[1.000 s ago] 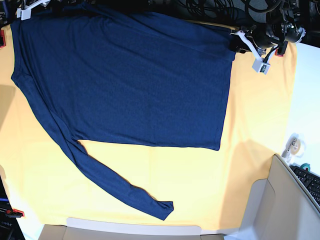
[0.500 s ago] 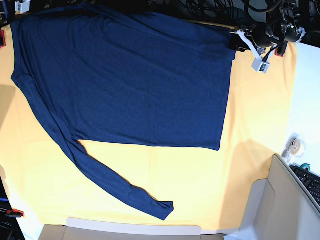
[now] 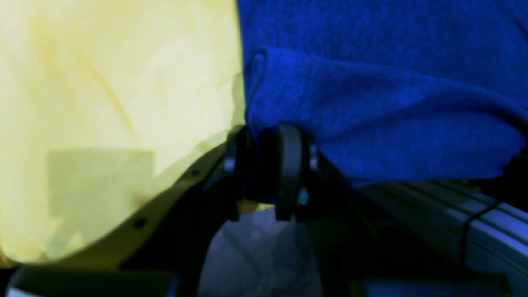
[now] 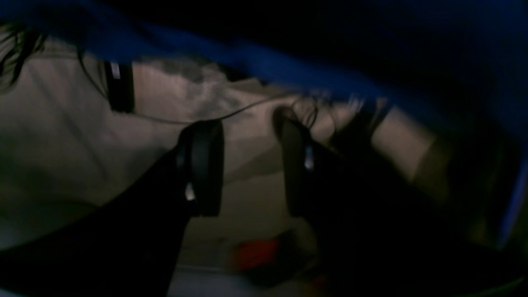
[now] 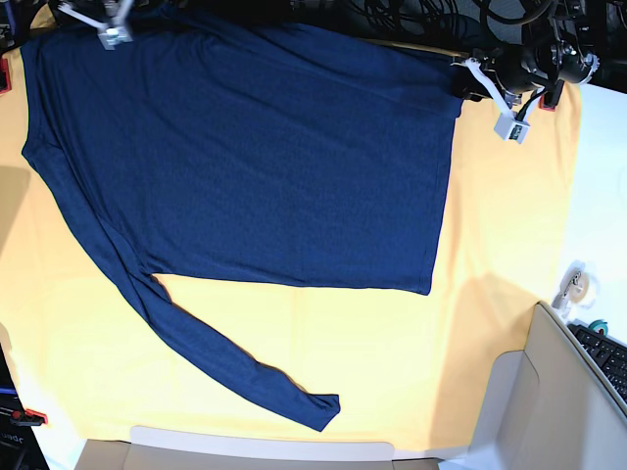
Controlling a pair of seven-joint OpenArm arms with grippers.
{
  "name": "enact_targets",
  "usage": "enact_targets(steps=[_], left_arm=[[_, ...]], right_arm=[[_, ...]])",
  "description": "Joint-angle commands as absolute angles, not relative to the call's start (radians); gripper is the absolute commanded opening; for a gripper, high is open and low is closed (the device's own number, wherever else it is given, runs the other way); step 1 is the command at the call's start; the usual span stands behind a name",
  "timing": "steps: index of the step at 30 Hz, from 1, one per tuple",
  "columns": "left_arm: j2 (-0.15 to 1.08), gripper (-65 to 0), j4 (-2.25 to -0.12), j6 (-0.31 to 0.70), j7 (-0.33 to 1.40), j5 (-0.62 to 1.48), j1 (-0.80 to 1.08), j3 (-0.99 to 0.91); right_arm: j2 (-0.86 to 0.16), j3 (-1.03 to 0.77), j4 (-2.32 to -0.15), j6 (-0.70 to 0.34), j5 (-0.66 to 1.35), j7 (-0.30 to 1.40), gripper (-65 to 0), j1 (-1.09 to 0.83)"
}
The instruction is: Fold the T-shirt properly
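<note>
The dark navy long-sleeved T-shirt [image 5: 255,157] lies spread flat on the yellow cloth [image 5: 392,343], one sleeve [image 5: 216,357] running down toward the front edge. My left gripper [image 5: 460,83] is at the shirt's top right corner. In the left wrist view it [image 3: 264,138] is partly open at the edge of the blue fabric [image 3: 371,123]. My right gripper [image 5: 110,29] is at the shirt's top left edge. In the right wrist view it [image 4: 247,128] is open and empty, with the shirt's edge [image 4: 288,74] just above its fingers.
A beige box [image 5: 549,401] and a keyboard [image 5: 607,357] stand at the lower right, with a tape roll [image 5: 578,286] beside them. Red clamps [image 5: 29,416] hold the cloth's left corners. Cables hang along the back edge [image 5: 421,15].
My right gripper has moved right along the shirt's top edge, near the upper left corner. The left gripper and the shirt have not moved.
</note>
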State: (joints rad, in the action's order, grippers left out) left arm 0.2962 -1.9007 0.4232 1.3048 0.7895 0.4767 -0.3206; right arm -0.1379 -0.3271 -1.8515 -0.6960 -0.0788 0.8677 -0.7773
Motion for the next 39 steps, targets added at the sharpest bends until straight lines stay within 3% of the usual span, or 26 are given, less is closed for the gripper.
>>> enact_targets(steps=[1,6,13,18,23,39], left_arm=[[0.308,-52.4,-1.917,0.427,1.302,0.800,0.476,-0.323],[0.308,-52.4,-1.914,0.427,1.299,0.799,0.475,-0.288],[0.308,-52.4,-1.913,0.427,1.297,0.799,0.470,-0.259],[0.308,-52.4,-1.911,0.427,1.303,0.799,0.443,-0.231],[0.308,-52.4,-1.911,0.427,1.303,0.799,0.443,-0.231],[0.302,-52.4,-1.911,0.427,1.300,0.803,0.447,-0.231]], right_arm=[[-0.173,-0.268,-1.868,-0.684,-0.131,0.849,-41.0,-0.811],[-0.303,0.094,-1.868,-0.449,-0.423,0.727,-41.0,-0.863],[-0.421,0.503,-1.824,-0.053,-0.911,0.716,-41.0,-0.915],[-0.437,0.647,-1.639,0.288,-1.136,0.717,-41.0,-0.918],[-0.430,0.653,-1.415,0.698,-1.150,0.716,-40.7,-0.878],[-0.403,0.665,-1.049,0.698,-1.069,0.630,-40.7,-0.714]])
